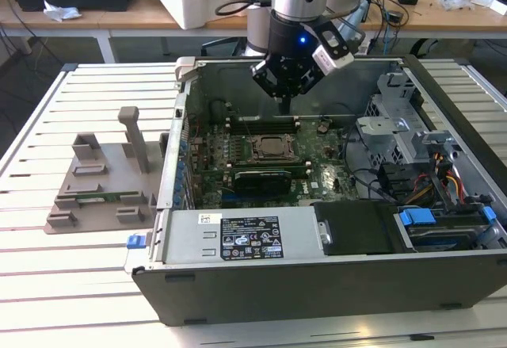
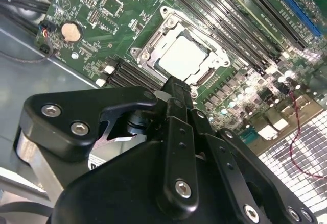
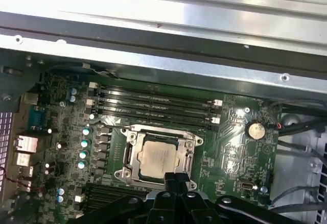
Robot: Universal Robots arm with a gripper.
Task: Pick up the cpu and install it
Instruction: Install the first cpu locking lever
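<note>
Black claw (image 3: pixel 177 178) hovering closed and empty, tips together, just above the silver-grey square cpu (image 3: pixel 159 156), which is lying in its socket on the green motherboard (image 3: pixel 230 132). Seating step seemingly finishing; any further motion is calling for gentle, straight clearance.

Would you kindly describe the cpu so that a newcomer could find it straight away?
Look inside the open computer case at the green motherboard. Near its middle, beside the long black memory slots, sits a metal socket frame. The cpu is the flat silver-grey square lying within it, the only plain pale plate among dark components.
</note>
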